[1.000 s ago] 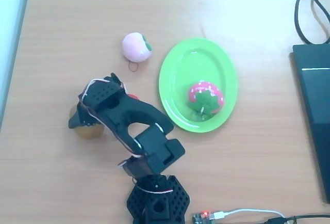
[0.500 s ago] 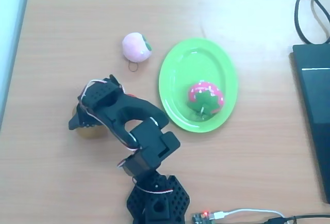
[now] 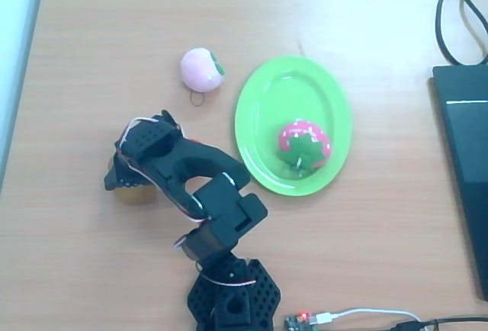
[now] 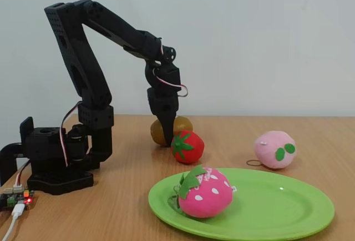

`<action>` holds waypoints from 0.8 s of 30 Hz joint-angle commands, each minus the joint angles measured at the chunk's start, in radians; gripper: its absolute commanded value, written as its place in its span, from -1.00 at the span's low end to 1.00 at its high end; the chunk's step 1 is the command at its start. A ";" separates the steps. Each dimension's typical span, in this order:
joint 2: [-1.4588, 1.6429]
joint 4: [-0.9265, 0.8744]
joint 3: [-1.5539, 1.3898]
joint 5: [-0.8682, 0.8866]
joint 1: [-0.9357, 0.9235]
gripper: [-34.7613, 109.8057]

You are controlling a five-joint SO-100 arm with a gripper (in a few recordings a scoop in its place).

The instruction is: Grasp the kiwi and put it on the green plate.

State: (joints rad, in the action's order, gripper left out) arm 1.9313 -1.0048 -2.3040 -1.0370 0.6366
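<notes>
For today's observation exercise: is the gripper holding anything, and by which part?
The gripper is down at the kiwi, fingers against its side, but whether it is clamped cannot be told.

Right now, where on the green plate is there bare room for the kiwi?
The green plate is bare across its far half, toward the peach. Its near end is crowded by the pink strawberry. The gripper is down at the kiwi.

One kiwi (image 4: pixel 173 128), one red (image 4: pixel 187 146) tomato, one pink (image 4: pixel 204 192) strawberry, one peach (image 4: pixel 274 149), one green plate (image 4: pixel 277 207).
</notes>
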 commanded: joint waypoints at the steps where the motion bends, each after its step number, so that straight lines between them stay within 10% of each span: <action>1: 0.032 -0.005 0.015 0.006 0.000 -0.09; 24: 0.176 -0.028 0.268 0.175 -0.092 -0.10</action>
State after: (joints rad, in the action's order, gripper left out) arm 2.0801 -1.0216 -2.0985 -0.8636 0.5737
